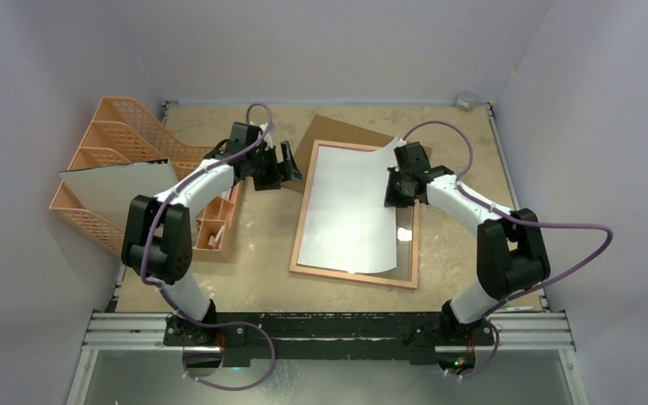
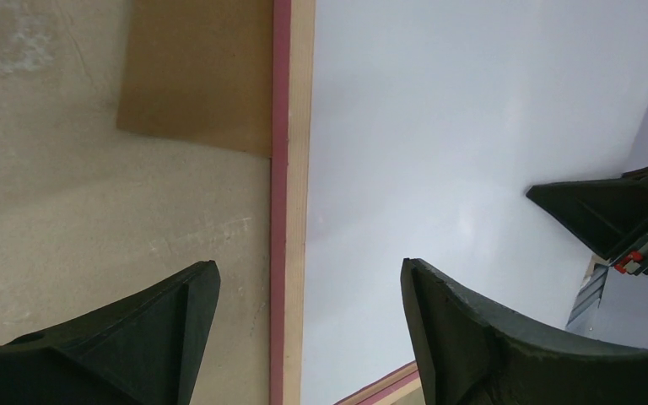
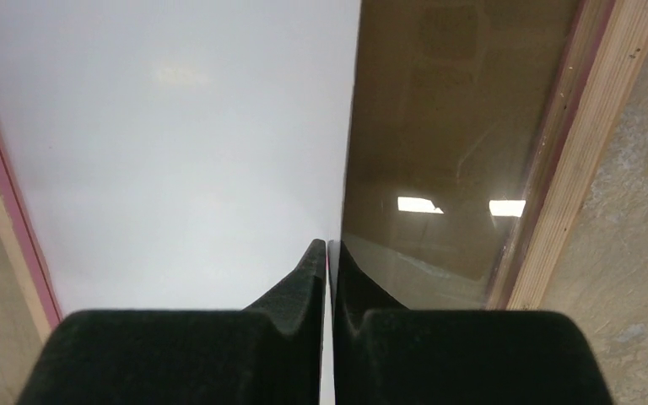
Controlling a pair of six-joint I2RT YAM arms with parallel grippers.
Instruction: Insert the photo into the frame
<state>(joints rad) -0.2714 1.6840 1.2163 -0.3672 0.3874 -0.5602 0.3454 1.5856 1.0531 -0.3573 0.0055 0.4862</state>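
The frame [image 1: 415,245] lies flat, tan rim up, in the middle of the table. The photo [image 1: 350,207] lies in it white side up, covering the left part of the pane. Its far right corner curls up. My right gripper [image 1: 392,190] is shut on the photo's right edge; in the right wrist view the fingers [image 3: 327,245] pinch that edge between white paper [image 3: 177,152] and bare pane [image 3: 447,143]. My left gripper [image 1: 289,164] is open above the frame's far left rim [image 2: 291,169], one finger over the table, the other over the photo [image 2: 456,152].
A brown backing board [image 1: 337,133] lies partly under the frame's far end. An orange file rack [image 1: 126,126] stands at the left with a greyish-white sheet [image 1: 114,181] leaning in it. A small orange tray [image 1: 215,224] sits beside my left arm.
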